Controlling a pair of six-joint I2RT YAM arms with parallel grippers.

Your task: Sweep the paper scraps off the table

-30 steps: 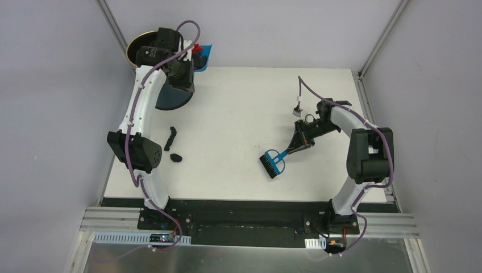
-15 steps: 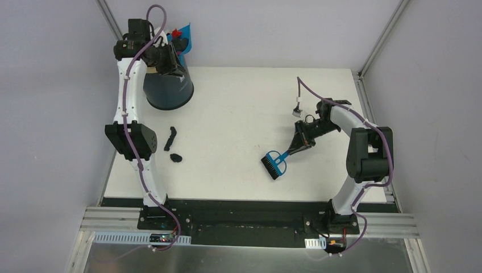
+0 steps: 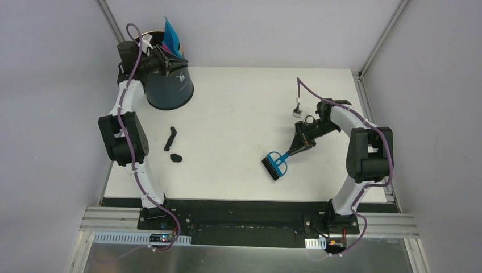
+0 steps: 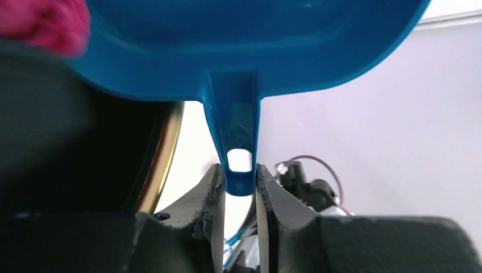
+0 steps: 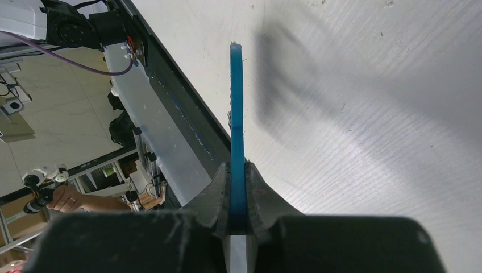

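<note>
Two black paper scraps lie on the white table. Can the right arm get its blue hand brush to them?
Probably yes: only bare table separates the blue hand brush from the black paper scraps; the left gripper holds a blue plastic dustpan at the dark blue bin.

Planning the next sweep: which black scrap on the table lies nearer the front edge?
The rounded black lump, not the long thin strip lying just beyond it.

White table (image 3: 239,102) with a black front edge. Dark blue bin (image 3: 170,91) sits way back in the far-left corner. Nearer on the left side there are two black scraps (image 3: 170,138) just apart, one long and one a blob. Brush (image 3: 273,165) bristles are low at mid-right, can't tell if they're touching.
</note>
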